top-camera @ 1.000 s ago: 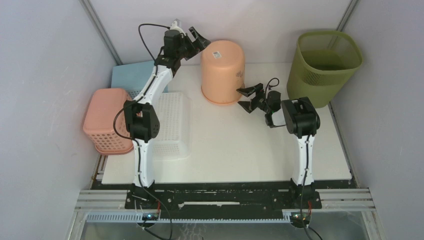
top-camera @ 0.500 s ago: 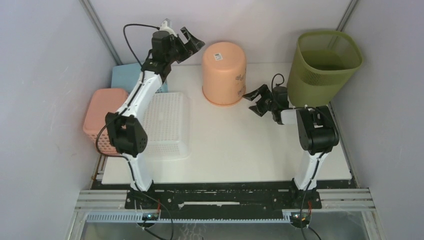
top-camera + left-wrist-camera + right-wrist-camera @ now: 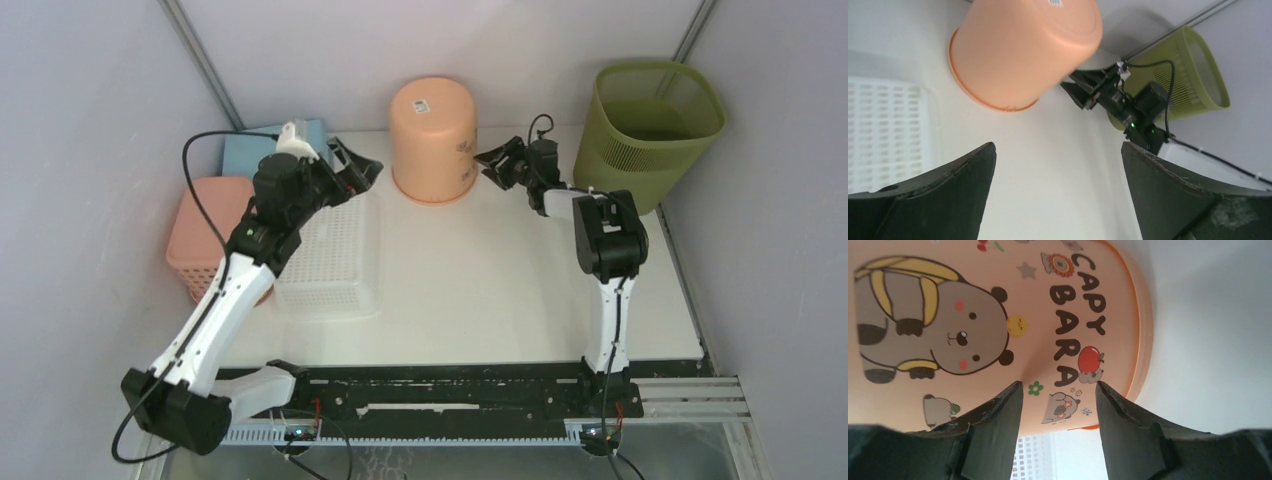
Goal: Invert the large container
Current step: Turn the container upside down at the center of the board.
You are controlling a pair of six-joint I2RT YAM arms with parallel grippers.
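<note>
Since a second ago my left arm has swung back from the bucket's far side, and my right claw has moved up to the bucket's right flank.

From above, my left claw (image 3: 357,166) hangs released over the white basket (image 3: 330,255), with the upturned peach bucket (image 3: 433,140) to its right. My right claw (image 3: 494,166) sits close beside that bucket. The olive-green waste bin (image 3: 650,130) stands mouth-up to that claw's right, untouched.

On my left wrist, my left claw (image 3: 1058,150) is spread wide around nothing. The peach bucket (image 3: 1023,50) lies ahead-left and the olive-green waste bin (image 3: 1198,75) ahead-right, beyond my right claw (image 3: 1084,89).

On my right wrist, my right claw (image 3: 1058,387) has its fingers apart, gripping nothing, with the peach bucket (image 3: 998,315) and its capybara print directly ahead.
</note>
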